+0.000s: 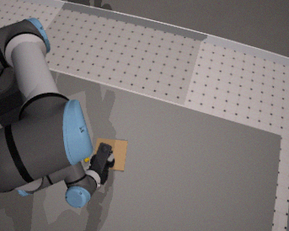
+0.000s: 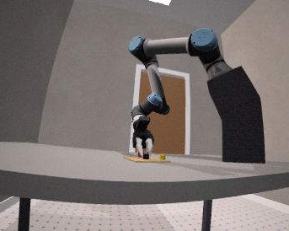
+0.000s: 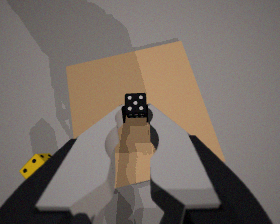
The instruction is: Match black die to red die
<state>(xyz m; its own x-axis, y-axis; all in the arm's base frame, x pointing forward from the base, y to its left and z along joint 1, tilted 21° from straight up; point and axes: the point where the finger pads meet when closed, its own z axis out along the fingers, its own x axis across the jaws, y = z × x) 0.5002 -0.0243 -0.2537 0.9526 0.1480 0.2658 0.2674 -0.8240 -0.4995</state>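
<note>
My gripper (image 2: 145, 154) (image 3: 136, 105) points down over the tan mat (image 1: 121, 157) (image 3: 191, 110) and is shut on the black die (image 2: 146, 156) (image 3: 135, 105). In the wrist view the die shows a five on the face toward the camera, with another face partly visible below it. The die is at or just above the mat; any small gap cannot be told. A bit of the red die (image 2: 139, 156) shows behind the fingers in the exterior view; its top number cannot be read, and the wrist view does not show it.
A yellow die (image 1: 87, 159) (image 2: 163, 157) (image 3: 33, 165) sits on the table beside the mat, close to the gripper's side. The arm hides part of the table in the top view.
</note>
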